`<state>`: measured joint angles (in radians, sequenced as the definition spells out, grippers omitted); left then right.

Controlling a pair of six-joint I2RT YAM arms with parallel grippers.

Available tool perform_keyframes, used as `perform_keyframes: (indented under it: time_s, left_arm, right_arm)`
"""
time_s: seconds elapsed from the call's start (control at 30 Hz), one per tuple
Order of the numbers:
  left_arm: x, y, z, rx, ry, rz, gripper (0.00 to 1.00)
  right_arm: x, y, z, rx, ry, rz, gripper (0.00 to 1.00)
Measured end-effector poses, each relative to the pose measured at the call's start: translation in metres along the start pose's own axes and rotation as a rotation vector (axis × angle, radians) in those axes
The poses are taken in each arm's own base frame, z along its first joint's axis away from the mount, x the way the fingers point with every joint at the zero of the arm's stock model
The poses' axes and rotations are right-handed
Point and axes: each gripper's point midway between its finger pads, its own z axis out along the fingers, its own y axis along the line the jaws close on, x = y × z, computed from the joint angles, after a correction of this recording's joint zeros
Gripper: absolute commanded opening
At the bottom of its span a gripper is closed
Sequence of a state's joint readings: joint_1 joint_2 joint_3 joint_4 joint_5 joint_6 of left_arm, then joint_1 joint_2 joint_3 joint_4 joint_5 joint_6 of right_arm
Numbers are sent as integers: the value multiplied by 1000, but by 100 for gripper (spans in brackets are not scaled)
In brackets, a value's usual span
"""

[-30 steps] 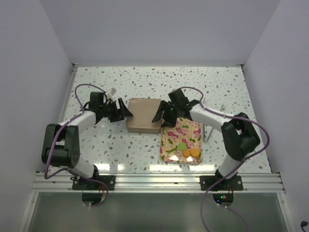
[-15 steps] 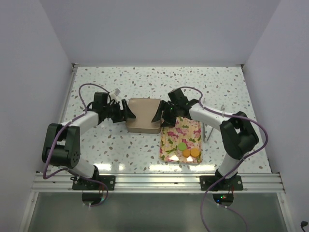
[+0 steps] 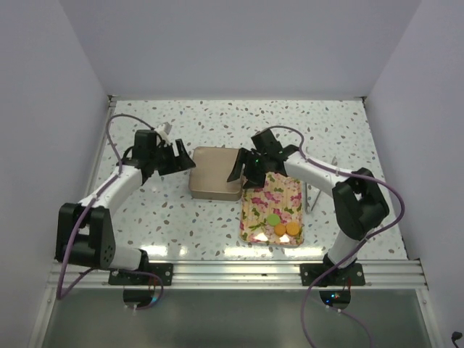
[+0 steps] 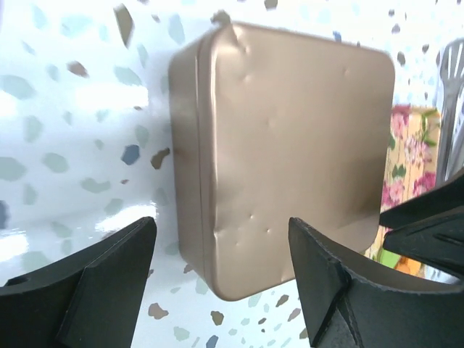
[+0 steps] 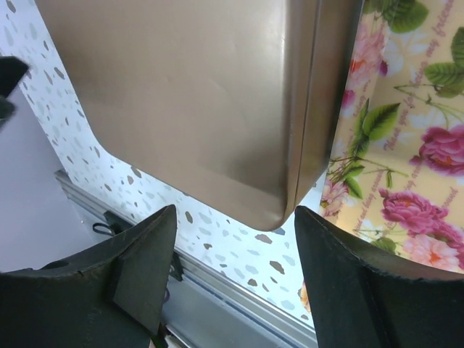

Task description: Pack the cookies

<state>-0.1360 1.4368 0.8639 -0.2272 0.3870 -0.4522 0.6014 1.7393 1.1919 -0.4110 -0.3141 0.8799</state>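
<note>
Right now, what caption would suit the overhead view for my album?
Two robot arms, jaws open, flank a gold tin beside a floral tray holding three cookies.

Left gripper (image 3: pixel 183 161): earlier its fingertips had closed in on the left edge of the flat golden square metal tin (image 3: pixel 215 174); now it has risen a little, and its fingertips are still at that edge. Its fingers are spread.
Left arm: the black elbow block has dropped toward the near edge in the top view, so the white forearm runs longer and steeper up to the wrist.
Purple cable (image 3: pixel 116 127) on the left arm: its loop has swung outward and farther back.
Right gripper (image 3: pixel 241 167): barely moved, at the tin's right edge.
</note>
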Motion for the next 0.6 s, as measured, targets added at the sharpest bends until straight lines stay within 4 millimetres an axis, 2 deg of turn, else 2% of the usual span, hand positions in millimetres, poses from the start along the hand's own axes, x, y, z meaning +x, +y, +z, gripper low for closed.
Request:
perform_keyframes:
  time_s: [0.2,0.33,0.43,0.6]
  left_arm:
    - [-43,-2,-42,-117,-177,26,79]
    - [-56,4,-66,-191,-262,3,79]
    - [-58,7,-75,-218,-302,-23,77]
    - [-42,15,-71,-239,-259,-71,75]
  right_arm:
    - [-7,8,-20,12,-37,-42,72]
    - [-14,20,-40,-5,-76,-80,73]
    - [-22,32,-52,-25,-109,-104,72]
    - [-44,56,-56,-67,-133,-120,64]
